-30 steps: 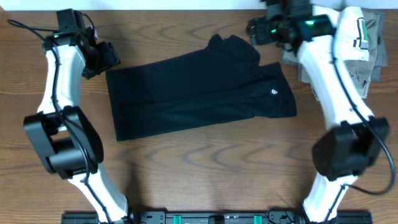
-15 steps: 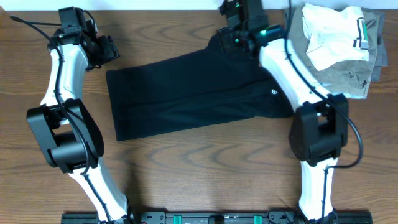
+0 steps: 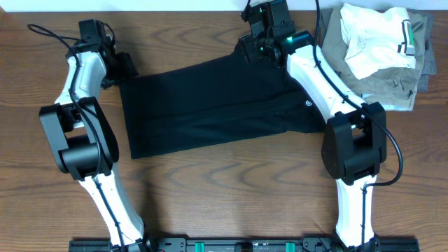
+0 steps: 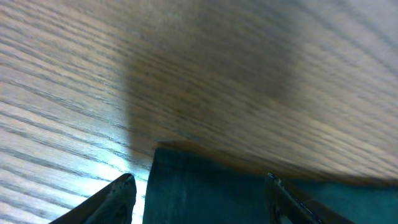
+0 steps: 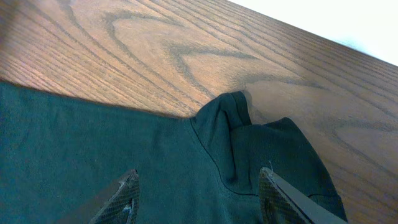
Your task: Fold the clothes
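My left hand (image 4: 199, 190) hangs low over the counter (image 4: 186, 62) with its fingers (image 4: 121, 196) apart and nothing pinched between them. The clothes (image 3: 210, 105) (one long black garment, spread flat) begin right there. A square corner of the cloth lies just ahead of the hand, in the gap between the two fingertips. From there the dark fabric runs off past the finger on the right side of my wrist view. Further out from the hand, beyond that corner, the wood grain of the counter shows. I cannot tell whether either fingertip touches the cloth.

My right hand (image 5: 199, 186) is over the garment's other far corner, fingers also spread and gripping nothing. Just ahead of it, between the fingertips, a bunched fold (image 5: 227, 124) rises out of the cloth as a rounded hump. To the left of the hand the fabric lies smooth, and past the fold the counter begins.

From overhead the garment stretches between my two hands on a slight slant. Its tiny white logo (image 3: 308, 103) sits beside my right forearm, back toward my elbow from the hand. On the outer side of the right hand, a white folded garment (image 3: 374, 38) with striped trim lies on top of olive-grey folded garments (image 3: 392, 87).
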`<state>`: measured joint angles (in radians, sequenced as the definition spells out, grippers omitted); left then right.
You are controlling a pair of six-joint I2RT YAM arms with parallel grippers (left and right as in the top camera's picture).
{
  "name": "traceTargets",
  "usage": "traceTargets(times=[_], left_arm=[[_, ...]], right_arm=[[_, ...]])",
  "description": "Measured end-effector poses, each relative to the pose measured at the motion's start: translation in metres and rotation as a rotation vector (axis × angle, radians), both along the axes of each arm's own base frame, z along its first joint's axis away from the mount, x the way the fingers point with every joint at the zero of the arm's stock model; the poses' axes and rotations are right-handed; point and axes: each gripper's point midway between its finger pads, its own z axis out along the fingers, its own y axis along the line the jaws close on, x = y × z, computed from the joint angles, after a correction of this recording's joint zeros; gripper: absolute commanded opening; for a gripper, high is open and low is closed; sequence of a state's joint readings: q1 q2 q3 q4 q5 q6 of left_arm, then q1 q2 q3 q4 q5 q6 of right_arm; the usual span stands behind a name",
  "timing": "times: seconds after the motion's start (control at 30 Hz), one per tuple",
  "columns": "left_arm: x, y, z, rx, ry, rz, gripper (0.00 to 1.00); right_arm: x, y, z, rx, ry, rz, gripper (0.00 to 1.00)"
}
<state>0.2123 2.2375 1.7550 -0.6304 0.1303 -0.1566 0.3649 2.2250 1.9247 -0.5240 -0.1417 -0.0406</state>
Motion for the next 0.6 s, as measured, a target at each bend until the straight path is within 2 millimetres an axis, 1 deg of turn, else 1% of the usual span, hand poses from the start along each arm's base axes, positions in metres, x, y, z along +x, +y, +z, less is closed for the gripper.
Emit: traceTargets(times=[0.33,0.47,0.57,0.6], left_arm=[[0.0,0.001,-0.012,0.0,0.017,0.001,0.66],[-0.002,0.001,-0.026,-0.001,0.043,0.003,0.59],[-0.001,0.002,-0.026,0.002,0.039,0.003,0.53],[0.0,0.002,-0.026,0.002,0.037,0.003,0.49]], right_arm=[[0.0,0.0,0.0,-0.001,0.002,0.001,0.59],[-0.003,-0.001,-0.003,-0.007,0.016,0.001,0.58],[-0.005,-0.002,-0.005,-0.012,0.028,0.001,0.57],[-0.005,-0.002,-0.005,-0.011,0.028,0.001,0.57]])
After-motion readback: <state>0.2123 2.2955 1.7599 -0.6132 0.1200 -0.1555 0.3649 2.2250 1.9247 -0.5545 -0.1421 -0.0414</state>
